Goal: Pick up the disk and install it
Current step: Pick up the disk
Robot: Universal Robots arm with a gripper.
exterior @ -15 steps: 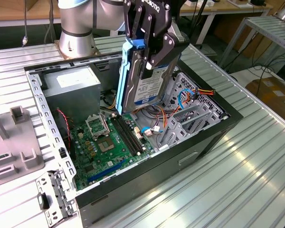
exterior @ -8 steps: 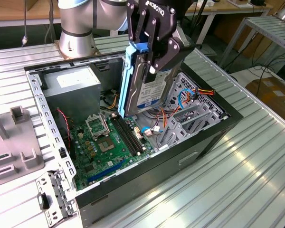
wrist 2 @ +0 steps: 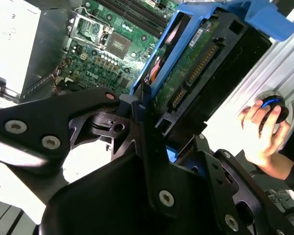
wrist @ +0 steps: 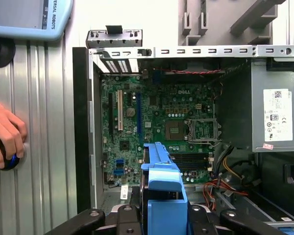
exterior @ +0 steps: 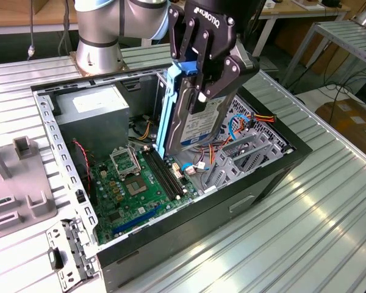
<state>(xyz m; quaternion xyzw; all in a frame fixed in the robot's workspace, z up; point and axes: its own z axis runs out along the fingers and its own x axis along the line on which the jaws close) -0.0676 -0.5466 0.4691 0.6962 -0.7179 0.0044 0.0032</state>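
A ribbed metal table (exterior: 305,207) is stretching across the foreground, catching pale light along its grooves. Beyond it, toward the exterior view's right, a second metal-framed table (exterior: 348,33) is standing on the light floor (exterior: 311,94), with a cardboard box (exterior: 351,119) lying near loose cables (exterior: 337,88).

Silver-grey robot arm with light-blue joint caps (exterior: 104,27) seen standing upright on base in exterior view. Wrist reached toward exterior view's right. Black two-finger gripper (exterior: 198,76) pointed downward, slightly tilted. Black fingers (exterior: 226,73) pressed closed against silver-grey metal disk with blue plastic rails (exterior: 202,122). Disk held on edge, nearly upright. Clamp also seen in both wrist views.
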